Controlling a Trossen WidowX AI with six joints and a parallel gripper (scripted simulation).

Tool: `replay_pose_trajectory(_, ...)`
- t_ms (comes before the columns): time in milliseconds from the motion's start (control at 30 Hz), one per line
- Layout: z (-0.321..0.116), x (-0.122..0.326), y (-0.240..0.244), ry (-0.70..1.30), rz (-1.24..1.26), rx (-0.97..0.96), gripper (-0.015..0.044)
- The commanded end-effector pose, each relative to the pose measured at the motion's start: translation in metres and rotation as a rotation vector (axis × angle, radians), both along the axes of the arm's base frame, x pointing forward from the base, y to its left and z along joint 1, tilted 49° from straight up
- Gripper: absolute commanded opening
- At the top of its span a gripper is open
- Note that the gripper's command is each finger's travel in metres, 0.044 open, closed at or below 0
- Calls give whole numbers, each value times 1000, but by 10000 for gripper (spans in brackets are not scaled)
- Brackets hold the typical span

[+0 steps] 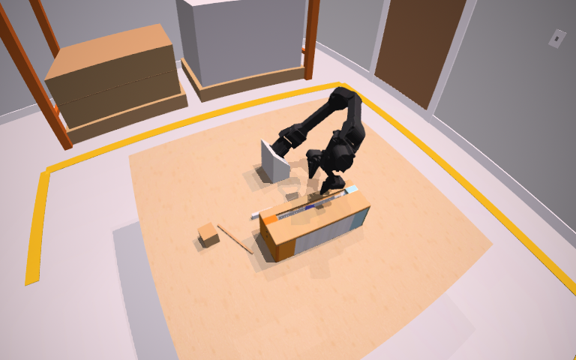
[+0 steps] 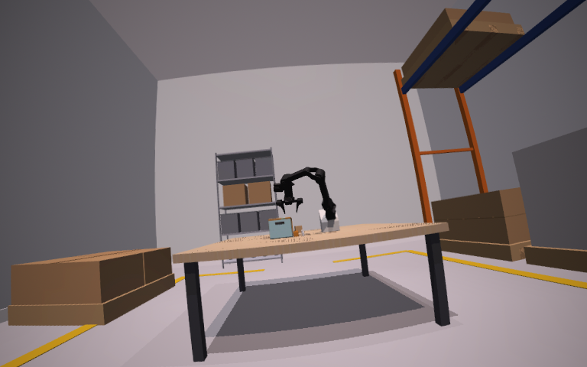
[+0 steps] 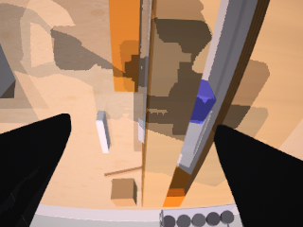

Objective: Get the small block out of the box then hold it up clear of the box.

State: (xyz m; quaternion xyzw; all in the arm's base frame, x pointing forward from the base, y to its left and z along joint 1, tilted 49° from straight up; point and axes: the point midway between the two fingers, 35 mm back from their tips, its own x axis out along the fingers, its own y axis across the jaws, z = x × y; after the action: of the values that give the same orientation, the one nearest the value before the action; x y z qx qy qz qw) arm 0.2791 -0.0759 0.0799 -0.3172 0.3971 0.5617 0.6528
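While the blue block (image 1: 309, 207) (image 3: 203, 102) sits in the box's (image 1: 322, 214) (image 2: 280, 228) (image 3: 166, 101) top slot, the gripper (image 1: 317, 185) (image 2: 290, 212) (image 3: 144, 128) hangs above, wide and empty; the block lies between its fingers' reach, nearer one fingertip (slot running lengthwise), inward from the desk's (image 1: 322, 313) (image 2: 311, 246) (image 3: 71, 170) edges.

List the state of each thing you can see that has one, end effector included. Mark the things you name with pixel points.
End effector (image 1: 316, 185) (image 2: 290, 212) (image 3: 144, 128): open, above the table, holding nothing.
Blue block (image 1: 310, 207) (image 3: 204, 103): inside the box, ungrasped.
Box (image 1: 314, 216) (image 2: 280, 228): upright, slot open on top.
Thin stick (image 1: 235, 238): lying flat on the table.
Wooden cube (image 1: 208, 235): resting on the table.
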Motion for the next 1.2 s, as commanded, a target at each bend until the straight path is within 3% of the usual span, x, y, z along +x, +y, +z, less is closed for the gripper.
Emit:
replay_pose_trajectory(0,0,-1,0,-22,45,-14,400)
replay_pose_trajectory(1167,-33,5,35,-23,44,-13,400)
